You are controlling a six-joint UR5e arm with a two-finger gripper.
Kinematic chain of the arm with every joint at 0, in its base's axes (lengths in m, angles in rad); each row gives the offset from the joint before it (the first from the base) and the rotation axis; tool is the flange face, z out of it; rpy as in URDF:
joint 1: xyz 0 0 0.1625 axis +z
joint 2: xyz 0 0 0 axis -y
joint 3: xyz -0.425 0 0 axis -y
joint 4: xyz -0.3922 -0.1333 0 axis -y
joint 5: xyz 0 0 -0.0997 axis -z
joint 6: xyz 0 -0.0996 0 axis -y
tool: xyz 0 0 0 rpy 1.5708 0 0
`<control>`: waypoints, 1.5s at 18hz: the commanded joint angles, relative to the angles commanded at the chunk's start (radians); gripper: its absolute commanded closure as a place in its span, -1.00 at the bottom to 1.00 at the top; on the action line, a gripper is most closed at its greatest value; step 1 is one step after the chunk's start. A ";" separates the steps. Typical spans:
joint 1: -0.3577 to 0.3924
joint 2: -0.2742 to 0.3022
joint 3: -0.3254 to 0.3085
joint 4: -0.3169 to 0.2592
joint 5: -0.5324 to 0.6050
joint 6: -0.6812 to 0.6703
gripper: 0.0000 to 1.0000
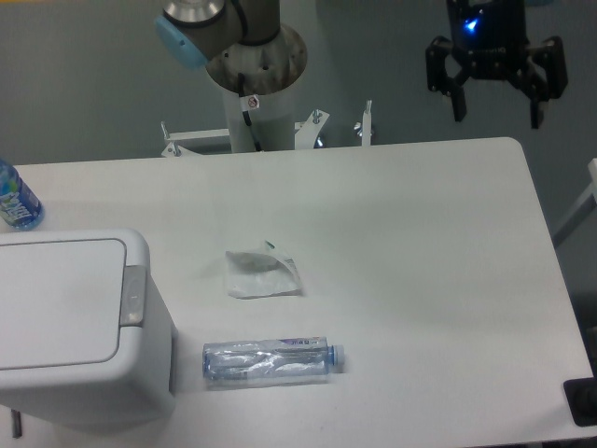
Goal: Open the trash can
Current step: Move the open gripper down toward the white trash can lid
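Note:
The trash can (75,327) is a large white boxy bin at the front left of the table, its flat lid (58,301) down. A small grey push tab (133,296) sits on its right rim. My gripper (497,117) hangs in the air at the far right, above and beyond the table's back edge, far from the bin. Its two black fingers point down, spread apart, with nothing between them.
A clear plastic bottle (270,361) lies on its side just right of the bin. A crumpled clear wrapper (262,273) lies mid-table. A blue-labelled bottle (14,199) stands at the left edge. The arm's base (254,89) stands behind the table's back edge.

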 joint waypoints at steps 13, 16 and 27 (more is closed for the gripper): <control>-0.032 -0.005 0.002 0.002 -0.034 -0.245 -1.00; -0.067 -0.005 0.000 0.002 -0.032 -0.303 -1.00; -0.276 -0.026 0.014 0.003 -0.034 -0.753 -1.00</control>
